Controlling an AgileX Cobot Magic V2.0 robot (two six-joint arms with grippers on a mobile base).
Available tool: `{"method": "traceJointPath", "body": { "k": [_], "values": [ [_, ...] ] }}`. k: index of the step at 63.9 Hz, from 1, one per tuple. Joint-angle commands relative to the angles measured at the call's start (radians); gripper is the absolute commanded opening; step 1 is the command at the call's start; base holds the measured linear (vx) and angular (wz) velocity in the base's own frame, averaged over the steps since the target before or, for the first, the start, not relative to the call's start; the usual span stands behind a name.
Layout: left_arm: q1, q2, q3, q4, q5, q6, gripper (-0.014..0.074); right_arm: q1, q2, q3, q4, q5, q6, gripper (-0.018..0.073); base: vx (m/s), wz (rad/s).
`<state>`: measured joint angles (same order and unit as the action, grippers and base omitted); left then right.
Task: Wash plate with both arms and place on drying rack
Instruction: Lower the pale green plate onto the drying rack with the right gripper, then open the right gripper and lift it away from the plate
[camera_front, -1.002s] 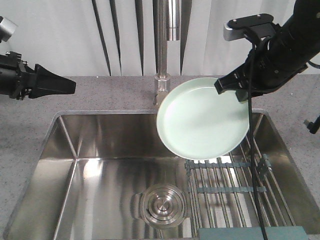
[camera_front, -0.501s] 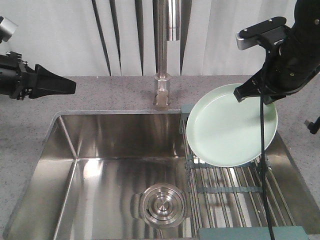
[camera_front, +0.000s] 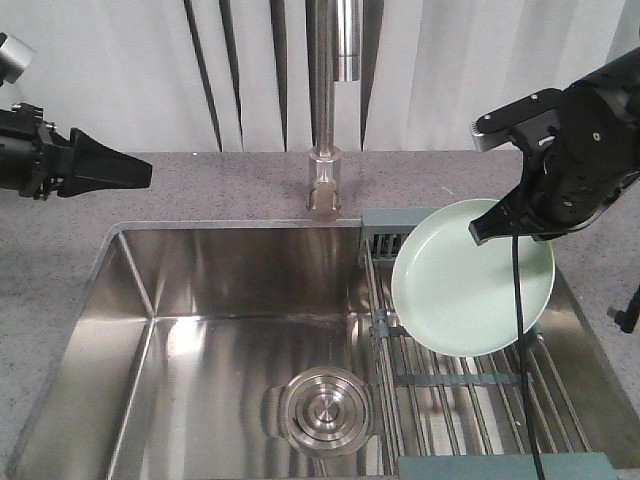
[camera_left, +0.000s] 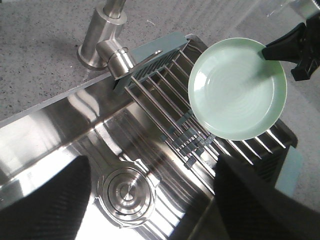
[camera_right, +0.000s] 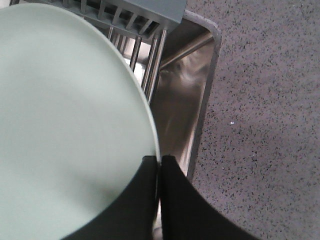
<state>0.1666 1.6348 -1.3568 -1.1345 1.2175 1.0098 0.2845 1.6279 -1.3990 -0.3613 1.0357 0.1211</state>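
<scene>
Plate (camera_front: 462, 292): tilted above the drying rack (camera_front: 450, 375), held at its upper right rim.
Right gripper (camera_right: 159, 162): pinched on that rim.
Left gripper (camera_front: 140, 175): over the counter (camera_front: 200, 190), closure unclear.

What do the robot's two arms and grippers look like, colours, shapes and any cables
Both are black. The left gripper tapers to a flat pointed wedge, with a small grey cylinder above its arm. The right gripper has angular pointed fingers, a grey-fronted bar on top of its bulky wrist, and a thin black cable hanging down.
</scene>
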Motion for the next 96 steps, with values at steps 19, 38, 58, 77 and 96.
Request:
{"method": "traceJointPath", "body": {
  "k": [19,38,58,77,96],
  "values": [
    [0.000,-0.046,-0.019,-0.074,0.034,-0.004,0.0505,-0.004,0.029,-0.026,-0.025,-0.033,-0.001,0.0020,0.00,0.00],
    [0.000,-0.046,-0.019,-0.074,0.034,-0.004,0.0505,-0.004,0.059,-0.026,-0.022,-0.031,-0.001,0.0086,0.00,0.00],
    [0.000,-0.046,-0.019,-0.074,0.034,-0.004,0.0505,-0.004,0.058,-0.026,-0.030,-0.020,0.020,0.0334,0.00,0.00],
    [0.000,-0.046,-0.019,-0.074,0.034,-0.004,0.0505,-0.004,-0.114,0.055,-0.027,-0.136,0.074,0.0388,0.00,0.00],
    [0.000,-0.046,-0.019,-0.074,0.034,-0.004,0.0505,-0.004,-0.434,0.352,-0.030,-0.404,0.074,0.0388,0.00,0.00]
  ]
}}
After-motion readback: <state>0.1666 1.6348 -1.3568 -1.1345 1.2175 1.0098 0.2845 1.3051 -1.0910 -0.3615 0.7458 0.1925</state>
